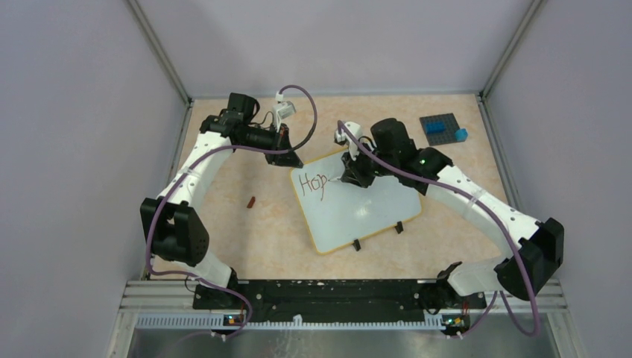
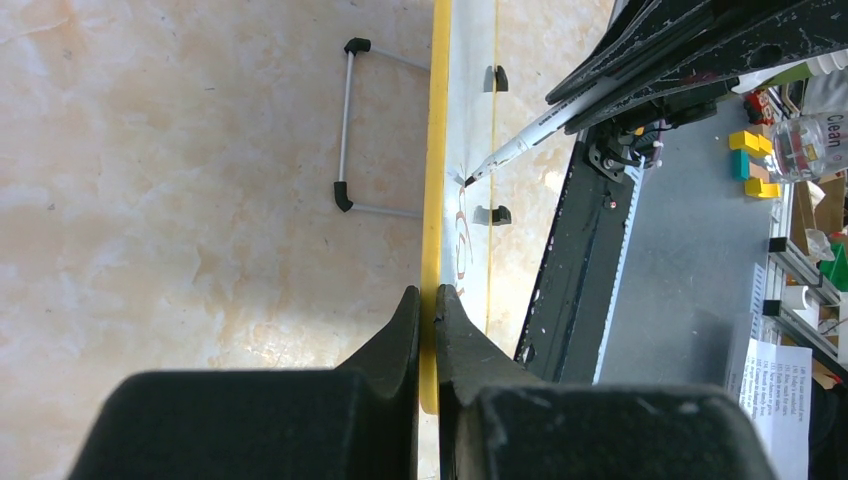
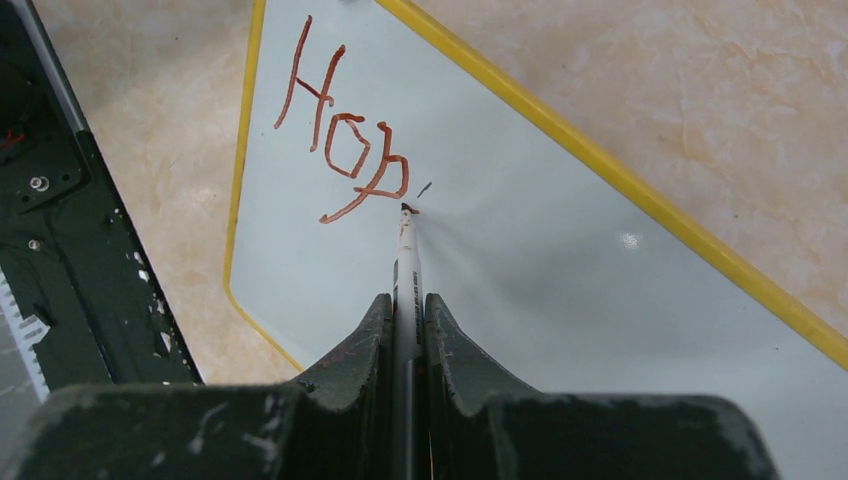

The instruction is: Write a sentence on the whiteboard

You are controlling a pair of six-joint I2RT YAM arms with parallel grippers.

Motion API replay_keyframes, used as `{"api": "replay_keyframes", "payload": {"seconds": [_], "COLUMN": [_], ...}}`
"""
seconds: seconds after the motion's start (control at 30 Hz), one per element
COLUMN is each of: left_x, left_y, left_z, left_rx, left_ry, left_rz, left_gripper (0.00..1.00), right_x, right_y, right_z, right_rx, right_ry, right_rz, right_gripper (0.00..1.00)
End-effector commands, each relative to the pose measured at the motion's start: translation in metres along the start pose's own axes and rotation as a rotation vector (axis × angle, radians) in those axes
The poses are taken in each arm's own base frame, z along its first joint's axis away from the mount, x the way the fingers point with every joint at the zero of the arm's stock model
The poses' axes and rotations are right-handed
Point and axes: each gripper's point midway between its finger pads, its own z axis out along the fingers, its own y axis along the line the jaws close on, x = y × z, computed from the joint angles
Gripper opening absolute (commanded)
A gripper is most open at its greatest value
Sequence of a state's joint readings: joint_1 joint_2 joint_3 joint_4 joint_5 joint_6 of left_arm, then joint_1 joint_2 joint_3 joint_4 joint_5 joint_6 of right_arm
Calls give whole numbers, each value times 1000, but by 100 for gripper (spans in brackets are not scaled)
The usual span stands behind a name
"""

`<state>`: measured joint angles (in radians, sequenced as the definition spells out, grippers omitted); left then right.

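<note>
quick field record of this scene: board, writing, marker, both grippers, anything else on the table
whiteboard: on the table between the arms, turned at an angle
writing: "Hop" in reddish-brown, near the board's far left corner
marker: tip at the board just right of the p
right gripper: shut on the marker
left gripper: shut on the yellow rim of the board
elsewhere: small reddish object left of the board; dark studded plate with blue bricks at the far right
</note>
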<state>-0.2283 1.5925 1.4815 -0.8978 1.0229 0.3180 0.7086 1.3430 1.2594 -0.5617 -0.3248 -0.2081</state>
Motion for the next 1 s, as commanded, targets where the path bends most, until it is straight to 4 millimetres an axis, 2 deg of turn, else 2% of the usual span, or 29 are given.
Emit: {"api": "replay_keyframes", "payload": {"seconds": [0.0, 0.2, 0.4, 0.5, 0.77, 0.97], "left_x": [17, 17, 16, 16, 16, 16], "left_y": [-9, -9, -8, -9, -9, -9], "left_z": [9, 9, 9, 9, 9, 9], "left_rx": [29, 27, 28, 27, 31, 26], "left_ry": [53, 54, 54, 54, 51, 53], "left_rz": [-40, -42, -45, -46, -45, -43], "left_gripper": [0, 0, 0, 0, 0, 0], "right_x": [-22, -16, -10, -14, -34, -33], "right_y": [-14, -31, -38, -42, -41, -31], "right_z": [-5, -19, -24, -26, -23, -13], "right_rx": [58, 104, 125, 132, 106, 68], "right_ry": [-56, -48, -34, -43, -92, -85], "right_rz": [-37, -27, -27, -25, -8, -5], "right_gripper": [0, 0, 0, 0, 0, 0]}}
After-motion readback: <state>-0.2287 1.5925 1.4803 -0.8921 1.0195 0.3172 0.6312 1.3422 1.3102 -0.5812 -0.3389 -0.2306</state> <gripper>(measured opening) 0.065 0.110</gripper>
